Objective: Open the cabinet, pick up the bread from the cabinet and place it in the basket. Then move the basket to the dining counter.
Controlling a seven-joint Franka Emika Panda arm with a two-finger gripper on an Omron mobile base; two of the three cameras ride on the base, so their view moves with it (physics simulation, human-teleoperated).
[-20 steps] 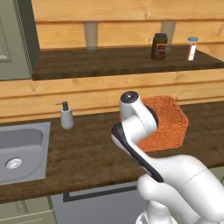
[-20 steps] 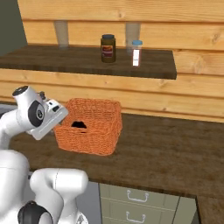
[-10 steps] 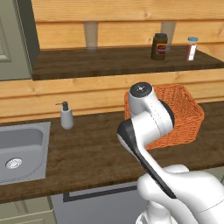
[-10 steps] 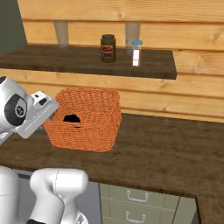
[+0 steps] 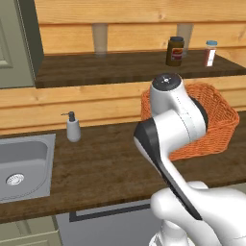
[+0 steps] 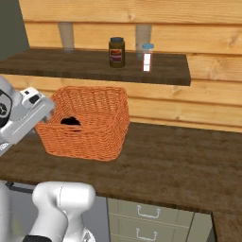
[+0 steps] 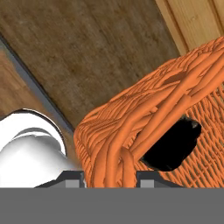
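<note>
The orange wicker basket (image 6: 90,125) hangs over the dark wood worktop (image 6: 179,165), partly hidden behind my arm in the left base view (image 5: 216,120). The bread (image 6: 71,121) lies inside it as a small dark lump, also seen in the hand view (image 7: 175,144). My gripper (image 7: 109,175) is shut on the basket's near rim (image 7: 124,164), with woven strands running between the two fingertips. In the right base view the hand (image 6: 30,108) sits at the basket's left wall. The dining counter is out of view.
A dark jar with a black lid (image 6: 116,52) and a small white bottle (image 6: 147,56) stand on the shelf above. A soap dispenser (image 5: 72,128) and steel sink (image 5: 21,163) are at left, below a grey cabinet door (image 5: 14,43). Drawers (image 6: 146,215) sit under the worktop.
The arm has swung up and toward the base, drawing the basket with the bread in it nearer. The shelf and jars have stayed put.
</note>
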